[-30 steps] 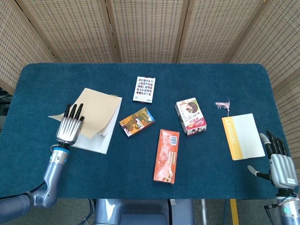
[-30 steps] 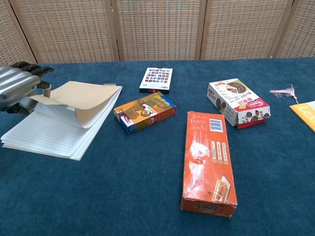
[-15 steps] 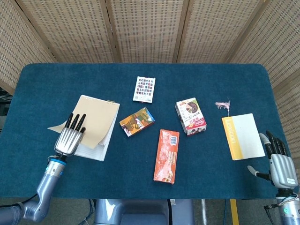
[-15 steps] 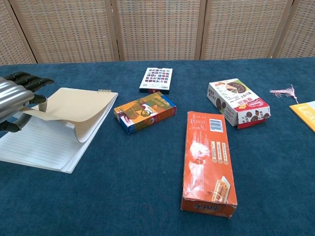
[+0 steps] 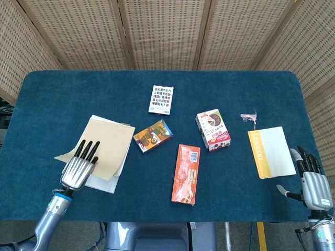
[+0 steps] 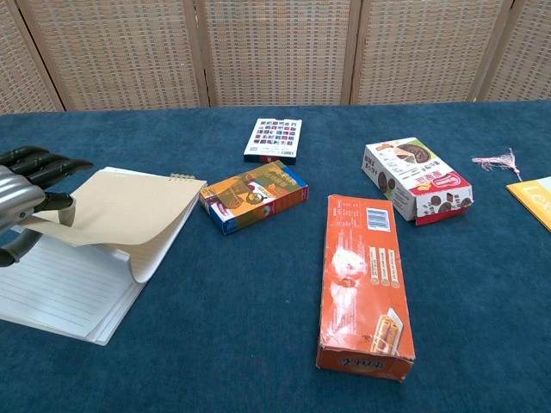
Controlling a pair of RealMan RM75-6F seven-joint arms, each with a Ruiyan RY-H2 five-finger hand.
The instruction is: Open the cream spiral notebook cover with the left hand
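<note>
While the left hand (image 5: pixel 79 168) grips the lifted cream cover (image 6: pixel 120 209) of the spiral notebook (image 5: pixel 102 155) near the table's (image 5: pixel 63 94) left front edge, lined pages (image 6: pixel 60 288) show beneath the curled sheet. At the table's right front corner, the right hand (image 5: pixel 313 184) hovers released, fingers apart, holding nothing, just beside a yellow-spined book (image 5: pixel 270 151). An orange box (image 5: pixel 186 173) lies near the front edge, mid-table.

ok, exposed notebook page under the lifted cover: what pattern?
White with ruled lines, on the page under the cover held by the left hand. Clearest in chest view.
</note>
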